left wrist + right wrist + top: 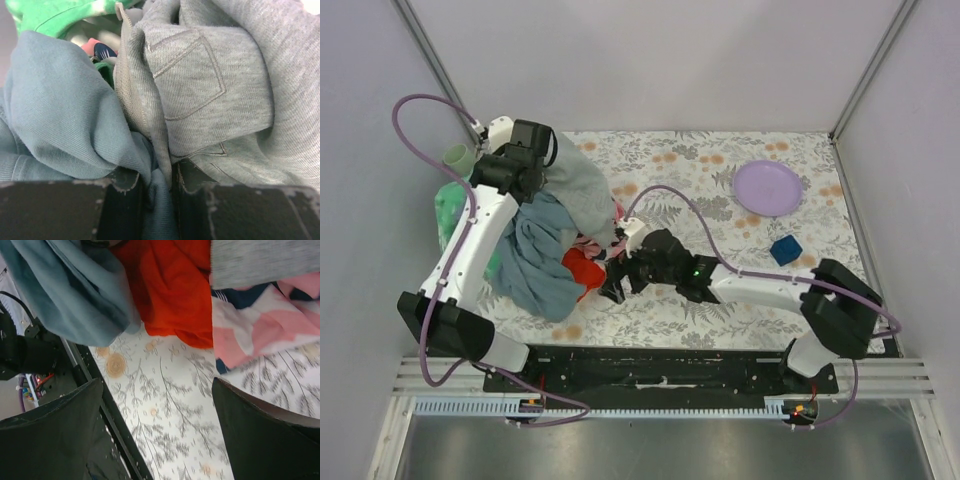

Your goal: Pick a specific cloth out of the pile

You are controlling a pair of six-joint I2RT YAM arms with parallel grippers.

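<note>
Here, grey walls (pixel 650 60) enclose floral table (pixel 680 165) and pile (pixel 552 245).

The table is covered by a white tablecloth (pixel 700 170) printed with grey leaves and small orange flowers; the same print is seen close up in the right wrist view. 1 round purple plate (pixel 768 187) is laid flat on the far right part of the tablecloth. 1 small blue cube (pixel 784 249) is set nearer than the plate, close to it but apart. 1 pale green cup (pixel 458 157) is seen at the far left corner. The table is enclosed by plain grey walls (pixel 650 60), joined at 2 slanting metal posts (pixel 430 60). A grey metal surface (pixel 660 450) is seen below the near edge.
</note>
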